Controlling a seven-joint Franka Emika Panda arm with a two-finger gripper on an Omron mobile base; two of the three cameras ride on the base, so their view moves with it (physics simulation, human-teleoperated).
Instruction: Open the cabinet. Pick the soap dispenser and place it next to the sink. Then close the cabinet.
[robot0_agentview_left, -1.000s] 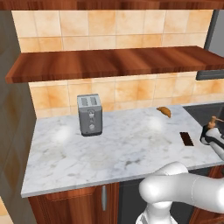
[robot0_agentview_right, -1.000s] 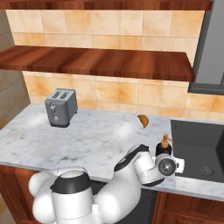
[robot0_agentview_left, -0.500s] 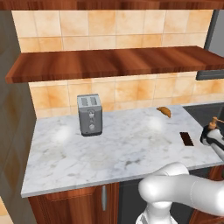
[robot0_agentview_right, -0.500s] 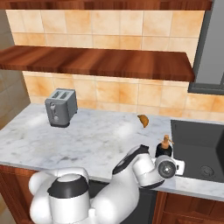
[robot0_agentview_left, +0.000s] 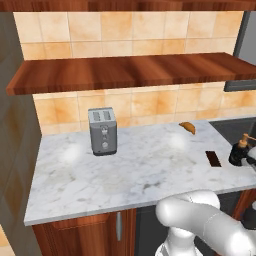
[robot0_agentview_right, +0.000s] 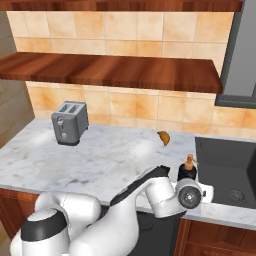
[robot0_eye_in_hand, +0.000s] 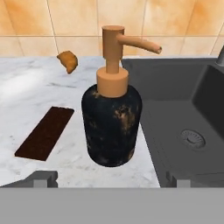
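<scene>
The soap dispenser (robot0_eye_in_hand: 111, 122), a squat black bottle with an orange-brown pump, stands upright on the marble counter right at the left rim of the sink (robot0_eye_in_hand: 183, 109). My gripper (robot0_eye_in_hand: 109, 178) is open, with one fingertip low on each side of the bottle and a gap between each tip and it. From the base views the soap dispenser (robot0_agentview_right: 187, 170) (robot0_agentview_left: 239, 152) stands just beyond my white hand, beside the dark grey sink (robot0_agentview_right: 225, 165). The cabinet (robot0_agentview_left: 125, 72) (robot0_agentview_right: 110, 70) shows its reddish-brown shelf boards above the counter.
A grey toaster (robot0_agentview_left: 102, 131) (robot0_agentview_right: 70, 122) stands at the back left of the counter. A croissant (robot0_agentview_left: 188, 127) (robot0_eye_in_hand: 68, 61) lies near the tiled wall. A flat dark brown rectangle (robot0_agentview_left: 213, 158) (robot0_eye_in_hand: 43, 133) lies left of the bottle. A low door's silver handle (robot0_agentview_left: 119, 225) hangs below.
My jaws have opened off the soap dispenser, which stays standing beside the sink. The arm has drawn back.
</scene>
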